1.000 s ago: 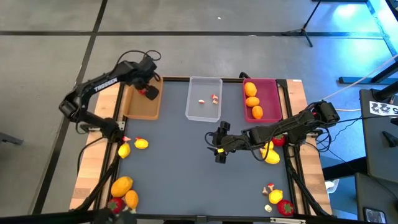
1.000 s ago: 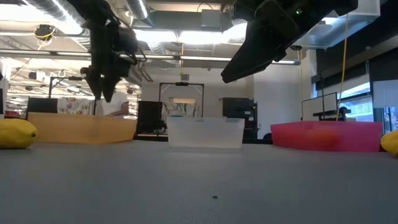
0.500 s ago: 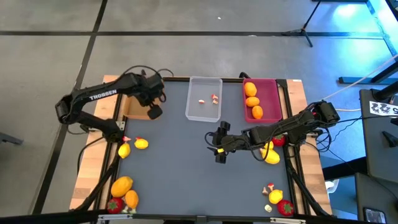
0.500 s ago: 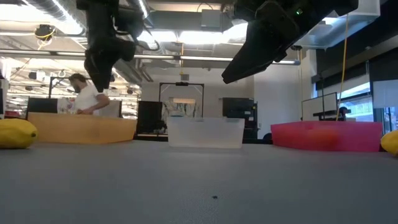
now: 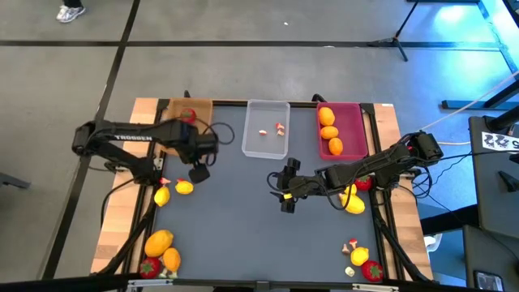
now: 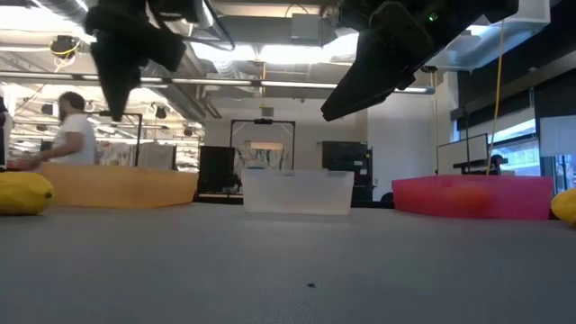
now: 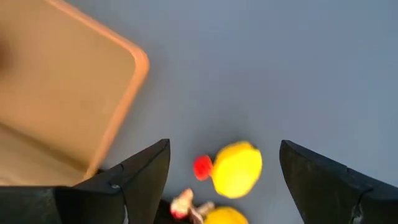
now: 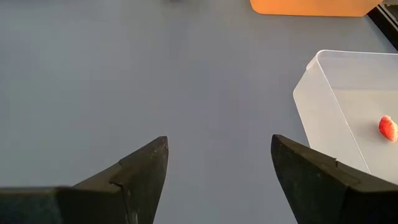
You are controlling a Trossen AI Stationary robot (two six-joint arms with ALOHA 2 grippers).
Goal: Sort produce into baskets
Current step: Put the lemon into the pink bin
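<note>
L gripper (image 5: 197, 171), jaws wide & empty, has left tan basket (image 5: 188, 108) w/ tomato (image 5: 187, 115) dropped in; yellow fruit (image 7: 236, 168) just ahead = likely next pick; R gripper (image 5: 285, 195) idle, open.

The right gripper (image 8: 217, 180) has its two dark fingers (image 8: 134, 180) spread wide apart with nothing between them, and bare grey-blue worktop (image 8: 143, 74) shows through the gap. Farther ahead and off to one side stands the clear translucent plastic rectangular tray (image 8: 323, 118), its rounded corner nearest the gripper, resting flat on the worktop. Inside it lies a small red strawberry-like piece (image 8: 388, 128), partly cut off by the frame's edge. At the far end of the worktop, the tan-orange rim of another shallow tray (image 8: 308, 7) is visible.
</note>
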